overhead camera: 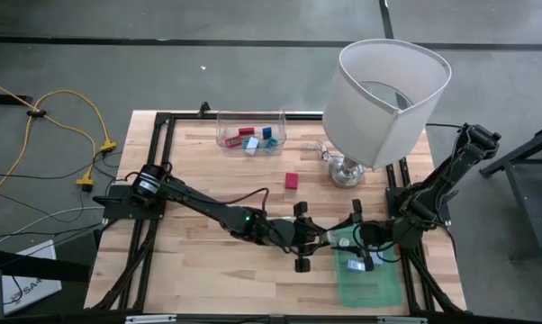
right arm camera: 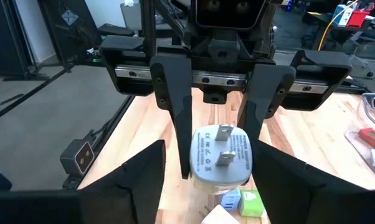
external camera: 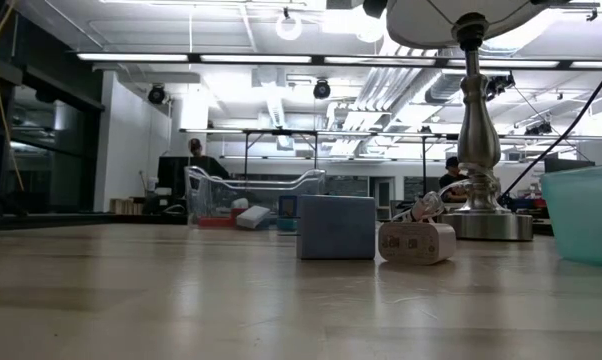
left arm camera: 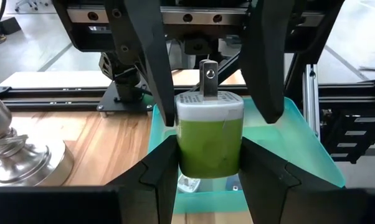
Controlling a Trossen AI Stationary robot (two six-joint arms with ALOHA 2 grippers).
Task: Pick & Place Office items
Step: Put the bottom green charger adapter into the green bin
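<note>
- L gripper (left arm camera: 209, 150) is out over the near-right part of the table, at the edge of the teal tray (overhead camera: 379, 286). I see its fingers clamped on the green body of a small wall charger (left arm camera: 209, 140), held in the air above the tray.
- Charger: green body, white cap, two metal prongs. The prongs point away from the L gripper and toward the R arm.
- R gripper (left arm camera: 218, 116) meets it head-on from the right side. Its fingers (left arm camera: 270, 74) stand apart, one on each side of the white cap. One looks to be just at the cap and the other shows a slim gap, so no grip from it that I can see.
- Under the charger, via the R wrist cam, I see a light-blue piece (right arm camera: 231, 199) and a green piece (right arm camera: 251, 204) close together. Only their tops show.
- Clear bin (overhead camera: 251, 121) sits at the far edge, mid-table, with red, blue and light-blue pieces inside.
- One small block (overhead camera: 292, 180) lies alone on the wood between the bin and the lamp base. It looks red from above.
- White-shaded lamp (overhead camera: 392, 85) stands far right, its metal base on the table.
- From the low cam, a small white adapter-like piece (external camera: 416, 242) lies just beside the block, in front of the lamp base.
- Two people show far back in the room, both well away from the table.
</note>
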